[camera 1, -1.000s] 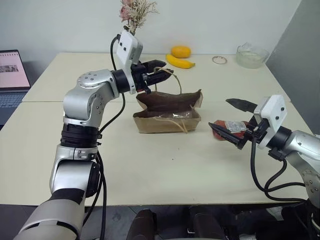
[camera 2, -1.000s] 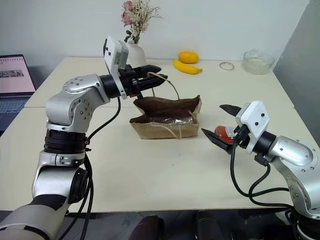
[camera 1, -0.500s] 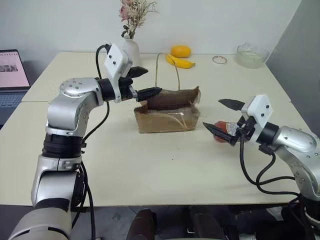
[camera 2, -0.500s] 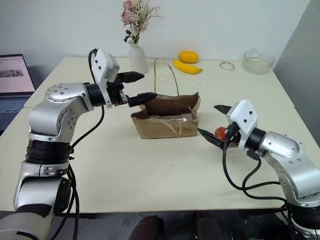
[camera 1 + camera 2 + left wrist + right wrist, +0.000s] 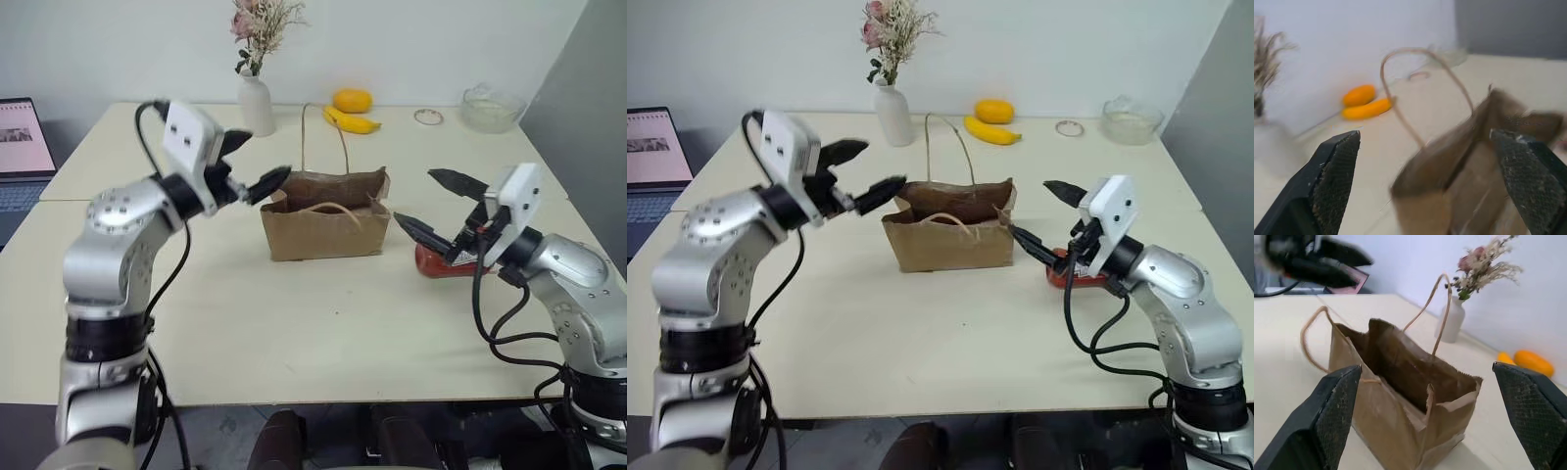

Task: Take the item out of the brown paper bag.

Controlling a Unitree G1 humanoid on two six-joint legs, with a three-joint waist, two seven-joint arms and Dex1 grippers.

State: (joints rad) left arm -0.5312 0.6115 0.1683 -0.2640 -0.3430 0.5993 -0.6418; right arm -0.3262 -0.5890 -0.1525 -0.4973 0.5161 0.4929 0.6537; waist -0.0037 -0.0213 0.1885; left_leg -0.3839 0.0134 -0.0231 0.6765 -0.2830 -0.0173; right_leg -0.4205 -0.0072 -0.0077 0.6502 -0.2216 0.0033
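Note:
The brown paper bag (image 5: 323, 227) stands upright mid-table with its mouth open; one loop handle rises straight up and the other hangs over the front. The item (image 5: 443, 264), small, red and glossy, lies on the table just right of the bag. My right gripper (image 5: 432, 207) hovers open above the item, pointing at the bag's right side, with nothing between its fingers. At the bag's upper left corner my left gripper (image 5: 255, 163) is open and empty, a little apart from the paper. The left wrist view looks between its fingers (image 5: 1334, 183) onto the bag (image 5: 1464, 166).
A white vase (image 5: 255, 103) of dried flowers, a banana (image 5: 353, 122), an orange fruit (image 5: 353, 100), a small ring (image 5: 426, 117) and a glass bowl (image 5: 490, 110) stand along the table's far side. A laptop (image 5: 20, 147) sits at the far left.
My left gripper has opened, let go of the bag's handle and drawn back to the left and down. The bag now stands up straighter. The right gripper rose slightly off the item.

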